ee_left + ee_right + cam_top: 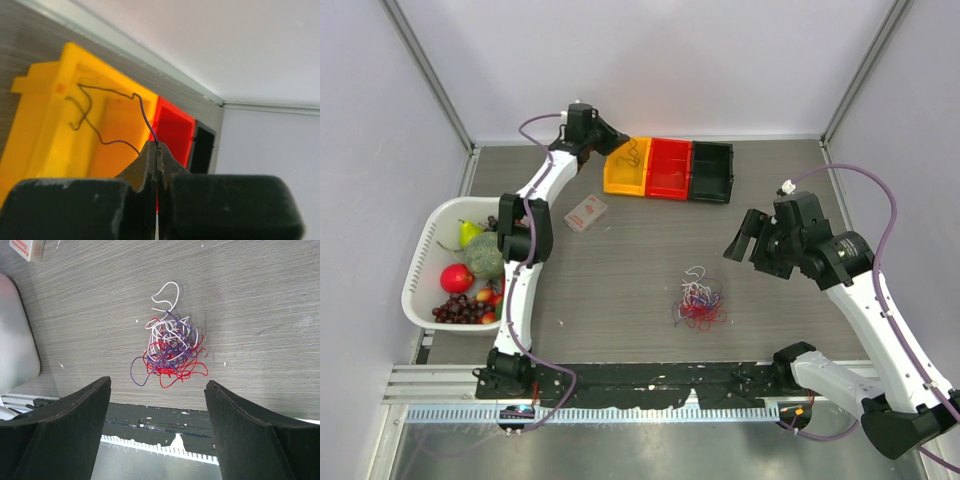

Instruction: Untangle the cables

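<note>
Grey wood-grain desk [620, 270] carries the tangled cables [170, 352], a red, white and purplish knot near its front edge; the right tool [157, 385] hangs above it, jaws wide and empty, seemingly lined up for a pick. At the far side the left tool [156, 147] is pinched tight on one dark wire [134, 95] over the yellow bin [45, 125], probably to park it apart from the knot.

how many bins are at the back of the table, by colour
yellow bin: 1
red bin: 1
black bin: 1
total: 3
</note>
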Controlling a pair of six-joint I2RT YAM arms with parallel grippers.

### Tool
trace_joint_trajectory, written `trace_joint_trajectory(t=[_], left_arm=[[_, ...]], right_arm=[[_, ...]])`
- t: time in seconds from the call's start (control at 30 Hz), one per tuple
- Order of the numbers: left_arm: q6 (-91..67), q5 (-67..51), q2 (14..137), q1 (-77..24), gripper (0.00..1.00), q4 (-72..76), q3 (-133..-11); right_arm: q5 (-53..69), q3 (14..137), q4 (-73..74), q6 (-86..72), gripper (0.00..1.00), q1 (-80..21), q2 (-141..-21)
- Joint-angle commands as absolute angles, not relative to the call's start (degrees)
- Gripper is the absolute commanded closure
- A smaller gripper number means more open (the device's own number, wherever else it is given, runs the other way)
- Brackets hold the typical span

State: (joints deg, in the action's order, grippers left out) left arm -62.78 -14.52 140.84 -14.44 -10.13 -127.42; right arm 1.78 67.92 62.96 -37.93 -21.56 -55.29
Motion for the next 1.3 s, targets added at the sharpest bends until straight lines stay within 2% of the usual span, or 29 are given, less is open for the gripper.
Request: trace_joint_trajectory(t=[0.0,0.1,0.23,0.4,0.47,0.63,0.77,0.9,1.03,1.17,1.27], left_arm=[[-58.4,-12.3,137.6,-14.1,0.99,-14.3,-124.1],[-55.8,-10.6,136.5,-14.1,0.87,-18.5,-125.1],[-52.6,-9.0,135.2,-14.1,0.64,-26.1,-129.3],[-50.5,-7.4,126.5,-14.4,0.24,-27.2,-122.4],[-49.8,-7.5,121.8,-14.9,0.16,-27.4,-117.8],[-46.5,-6.4,108.6,-18.9,0.15,-28.6,-104.0],[-42.2,-3.4,99.0,-27.2,0.16,-35.3,-97.7],[-36.3,7.9,93.4,-39.3,0.15,-43.1,-94.5],[-47.3,2.0,87.6,-38.6,0.08,-42.2,-81.0],[-61.1,-1.5,80.1,-36.3,0.0,-33.5,-68.3],[-60.0,3.3,78.3,-39.4,0.0,-29.7,-67.8]], right_arm=[[1.7,67.3,59.9,-38.6,0.19,-21.4,-55.9],[1.5,67.2,59.6,-37.8,0.19,-21.4,-56.6],[1.6,67.6,59.9,-35.7,0.19,-21.4,-59.1],[1.1,67.5,59.3,-33.1,0.19,-21.4,-60.5],[0.5,67.2,59.2,-31.7,0.19,-21.4,-61.7],[0.3,66.5,59.1,-29.4,0.17,-21.4,-66.2],[1.8,63.6,54.3,-30.3,0.13,-21.4,-67.2],[3.3,55.7,46.6,-32.6,0.11,-21.5,-65.6],[5.3,48.9,38.5,-35.3,0.09,-21.4,-62.4],[7.6,43.9,35.2,-36.1,0.08,-21.1,-60.5],[10.7,42.1,34.2,-35.9,0.09,-20.8,-61.0]])
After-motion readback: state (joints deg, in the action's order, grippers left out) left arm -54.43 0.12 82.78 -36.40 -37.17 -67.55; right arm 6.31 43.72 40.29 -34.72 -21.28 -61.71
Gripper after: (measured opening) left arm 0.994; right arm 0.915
